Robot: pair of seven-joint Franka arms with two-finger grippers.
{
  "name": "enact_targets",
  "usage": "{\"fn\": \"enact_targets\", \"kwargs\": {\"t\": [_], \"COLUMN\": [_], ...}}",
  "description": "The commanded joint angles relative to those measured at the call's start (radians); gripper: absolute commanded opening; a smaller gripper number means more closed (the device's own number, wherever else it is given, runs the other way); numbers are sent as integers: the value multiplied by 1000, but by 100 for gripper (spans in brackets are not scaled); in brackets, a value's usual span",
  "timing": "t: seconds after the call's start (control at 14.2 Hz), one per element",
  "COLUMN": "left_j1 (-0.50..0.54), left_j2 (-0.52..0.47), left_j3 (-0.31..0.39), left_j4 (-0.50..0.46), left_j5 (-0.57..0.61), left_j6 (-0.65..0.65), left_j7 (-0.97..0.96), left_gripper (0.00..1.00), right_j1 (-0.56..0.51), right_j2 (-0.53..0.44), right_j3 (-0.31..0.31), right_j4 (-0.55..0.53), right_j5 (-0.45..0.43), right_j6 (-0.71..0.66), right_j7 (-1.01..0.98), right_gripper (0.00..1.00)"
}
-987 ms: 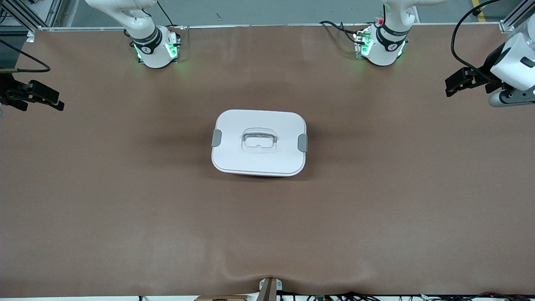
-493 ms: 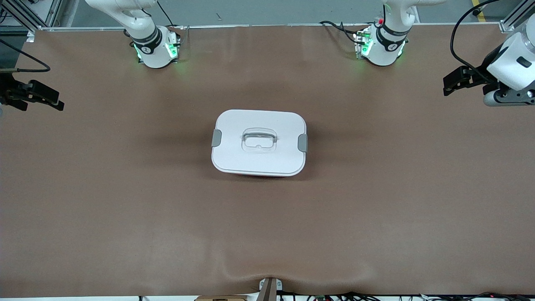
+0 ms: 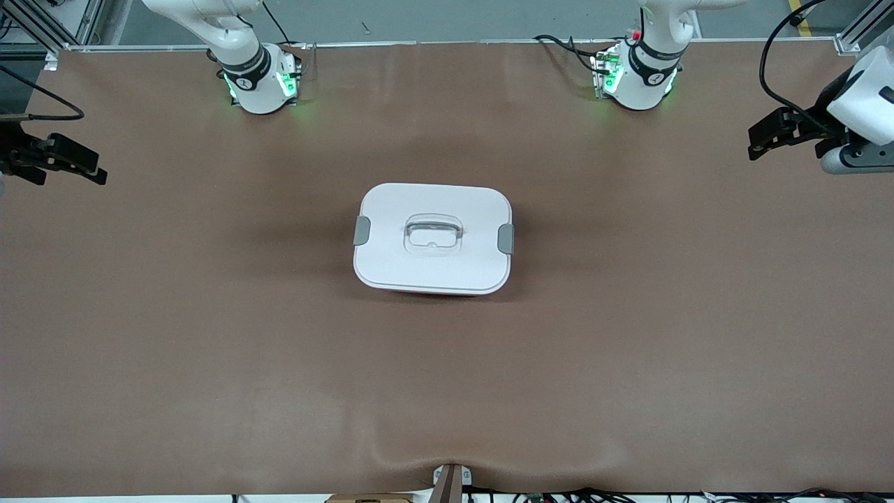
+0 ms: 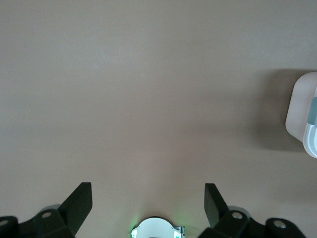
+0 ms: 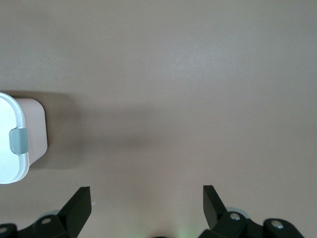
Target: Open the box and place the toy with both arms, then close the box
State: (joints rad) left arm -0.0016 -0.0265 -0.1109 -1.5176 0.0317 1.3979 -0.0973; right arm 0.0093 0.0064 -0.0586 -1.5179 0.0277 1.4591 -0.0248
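The box [image 3: 433,239] stands in the middle of the brown table with its white lid on, a grey clip on each side and the clear handle in the middle. It shows at the edge of the left wrist view [image 4: 303,115] and of the right wrist view [image 5: 17,141]. The pink toy is not in view. My left gripper [image 3: 763,140] is open and empty, up in the air over the left arm's end of the table. My right gripper [image 3: 85,170] is open and empty over the right arm's end of the table. Both are well apart from the box.
The two arm bases, the right arm's [image 3: 260,80] and the left arm's [image 3: 637,77], stand along the table edge farthest from the front camera. The left arm's base also shows between the left gripper's fingers in the left wrist view [image 4: 157,229]. Cables lie by the left arm's base.
My left gripper has shifted a little, first toward the box, then back toward the table's end and slightly higher. The right arm and the box have not moved.
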Motion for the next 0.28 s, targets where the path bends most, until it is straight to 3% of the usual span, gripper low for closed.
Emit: {"fn": "enact_targets", "kwargs": {"t": [0.0, 0.21], "left_j1": [-3, -5], "left_j2": [-3, 3], "left_j3": [7, 4], "left_j4": [10, 10], "left_j5": [-23, -29], "left_j6": [1, 1], "left_j7": [22, 24], "left_gripper": [100, 100], "right_j1": [9, 9], "right_j2": [-23, -23], "right_j3": [-1, -1], "right_j4": [-8, 1], "right_j5": [-9, -9], "right_j6": [-8, -11], "right_j7": [19, 17], "right_gripper": [100, 100]}}
